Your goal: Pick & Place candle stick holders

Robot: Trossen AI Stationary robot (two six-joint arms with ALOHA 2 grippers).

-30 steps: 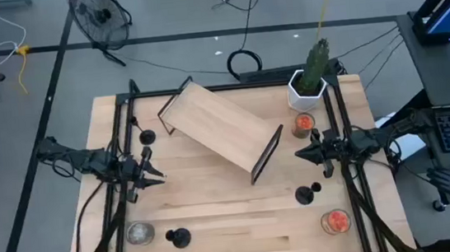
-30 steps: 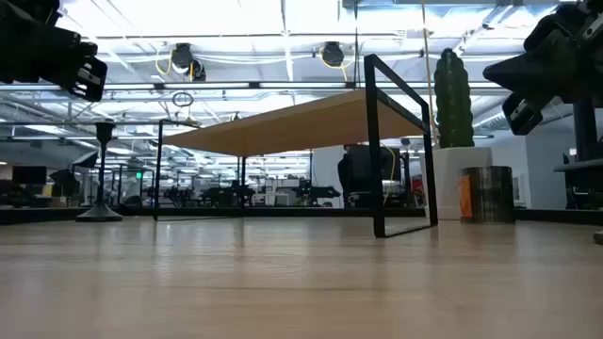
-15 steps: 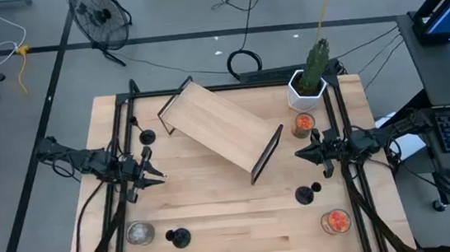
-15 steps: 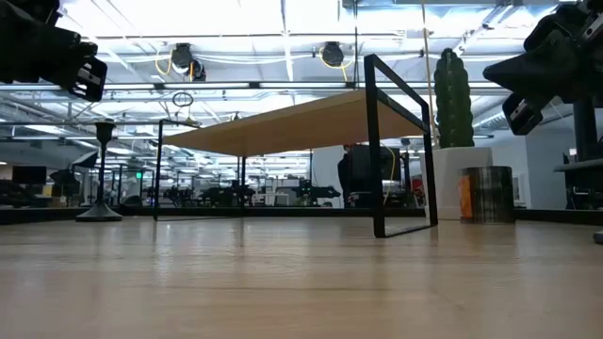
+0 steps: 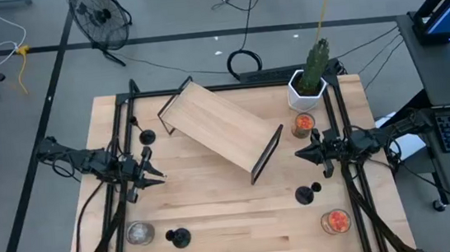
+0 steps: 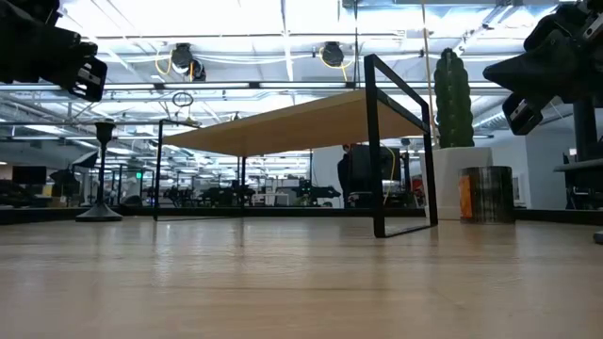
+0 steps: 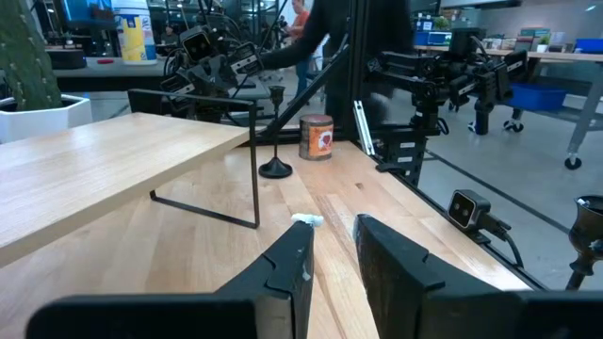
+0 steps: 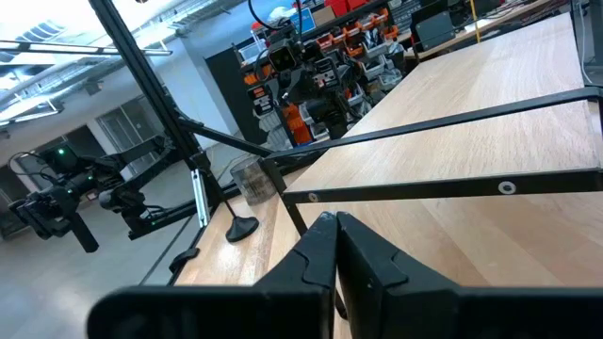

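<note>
Both arms wait at the sides of the light wooden table [image 5: 216,201], and no holder is taken yet.

The left pincer [image 5: 149,176] hovers above the left part of the table. Its two dark fingers [image 7: 287,268] stand a little apart, with a narrow gap and nothing between them. I think this small gap is kept ready for a thin stem. The right pincer [image 5: 304,152] hovers above the right part, with its fingers [image 8: 316,254] pressed together and nothing in them, so this arm probably only waits.

The three small black metal candle stick holders stand upright on their round disc bases, each one alone. The first holder [image 5: 146,137] is near the left pincer, on the far side of it, between the pincer and the table's back edge. The second holder [image 5: 178,237] stands well apart from the left pincer, toward the front edge, just beside a small clear glass jar [image 5: 139,233]. The third holder [image 5: 304,194] is near the right pincer, on its front side, between it and a jar with orange content [image 5: 334,221].

Between the two pincers lies the low shelf with a light wooden board and black metal frame [image 5: 219,131], set diagonally. It seems the likely place for the holders. Behind the right pincer stand another orange jar [image 5: 303,124] and a green cactus in a white pot [image 5: 310,79].
</note>
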